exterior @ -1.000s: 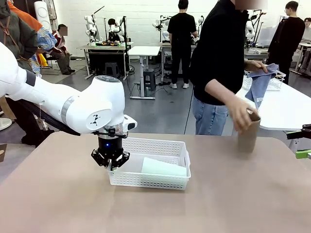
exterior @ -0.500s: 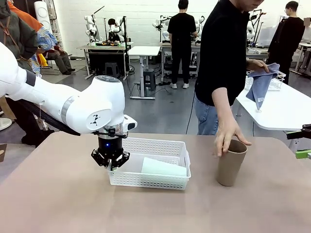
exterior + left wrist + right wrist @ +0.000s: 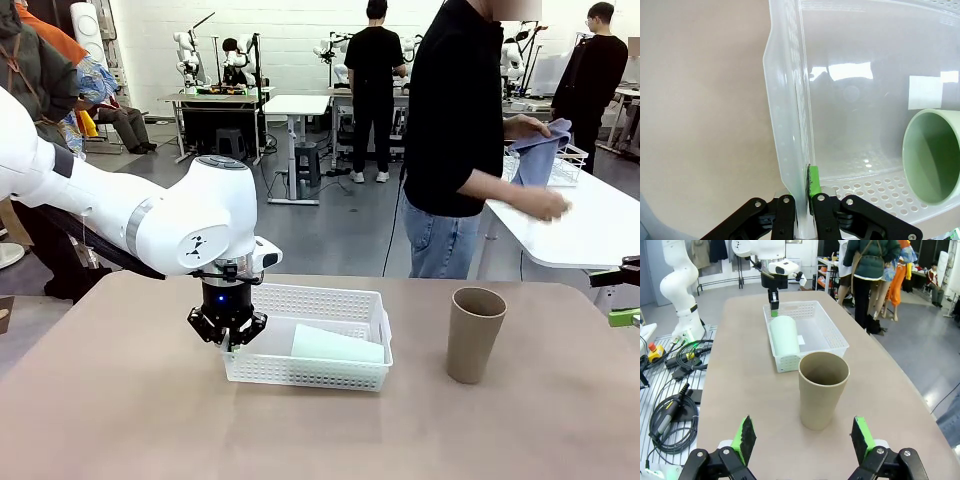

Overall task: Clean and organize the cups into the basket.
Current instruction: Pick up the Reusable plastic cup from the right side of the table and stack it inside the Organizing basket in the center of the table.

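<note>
The white perforated basket (image 3: 330, 300) sits mid-table with a pale mint green cup (image 3: 336, 345) lying on its side inside. My left gripper (image 3: 228, 340) is shut on the basket's left rim (image 3: 790, 125); a green pad (image 3: 813, 180) presses the wall, and the mint cup (image 3: 935, 155) opens toward this camera. A tan-brown cup (image 3: 474, 334) stands upright on the table to the right, free of any hand. My right gripper (image 3: 802, 437) is open, a little short of that tan cup (image 3: 822, 388), with the basket (image 3: 832, 335) beyond it.
The person (image 3: 455, 130) stands at the far side, turned to a white side table (image 3: 580, 225), holding a blue cloth (image 3: 535, 150). Cables (image 3: 670, 405) lie beside the table near my left arm's base.
The person set the tan cup upright on the table, let go and drew the hand back to the side table. Both arms and the basket stayed still.
</note>
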You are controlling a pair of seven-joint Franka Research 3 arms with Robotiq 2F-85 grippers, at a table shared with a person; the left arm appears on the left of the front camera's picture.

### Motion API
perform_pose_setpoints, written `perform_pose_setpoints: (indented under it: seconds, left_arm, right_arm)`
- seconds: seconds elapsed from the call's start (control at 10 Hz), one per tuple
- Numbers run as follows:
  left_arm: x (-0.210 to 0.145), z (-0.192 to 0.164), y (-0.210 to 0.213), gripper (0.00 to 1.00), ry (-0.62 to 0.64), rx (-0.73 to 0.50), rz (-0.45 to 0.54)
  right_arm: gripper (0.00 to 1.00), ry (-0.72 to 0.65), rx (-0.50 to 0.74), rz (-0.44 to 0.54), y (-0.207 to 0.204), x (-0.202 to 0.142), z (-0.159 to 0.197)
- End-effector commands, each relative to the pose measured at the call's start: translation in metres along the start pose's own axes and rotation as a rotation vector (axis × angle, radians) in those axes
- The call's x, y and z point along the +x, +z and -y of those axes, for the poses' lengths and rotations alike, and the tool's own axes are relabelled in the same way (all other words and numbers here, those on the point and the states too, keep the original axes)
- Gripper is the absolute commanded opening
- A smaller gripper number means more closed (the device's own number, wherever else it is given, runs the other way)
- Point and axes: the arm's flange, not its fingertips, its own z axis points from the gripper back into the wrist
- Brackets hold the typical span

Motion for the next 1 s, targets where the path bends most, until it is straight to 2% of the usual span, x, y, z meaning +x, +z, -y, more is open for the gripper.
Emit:
perform_pose_setpoints:
  seconds: [0.0, 0.1, 0.3, 0.5, 0.9]
  left_arm:
    - [-0.001, 0.000, 0.001, 0.00, -0.013, 0.013, 0.012]
    - [-0.001, 0.000, 0.001, 0.00, -0.013, 0.013, 0.012]
    - [-0.001, 0.000, 0.001, 0.00, -0.013, 0.013, 0.012]
    - [-0.001, 0.000, 0.001, 0.00, -0.013, 0.013, 0.012]
    - [-0.001, 0.000, 0.001, 0.00, -0.013, 0.013, 0.012]
  right_arm:
    - [1.00, 0.000, 0.000, 0.000, 0.000, 0.000, 0.000]
    - [1.00, 0.035, 0.054, -0.013, -0.012, -0.016, 0.005]
    - [1.00, 0.041, 0.123, 0.027, -0.033, -0.037, 0.013]
    - [1.00, 0.003, 0.165, 0.047, -0.056, -0.054, 0.019]
    - [1.00, -0.114, 0.233, -0.006, -0.104, -0.085, 0.034]
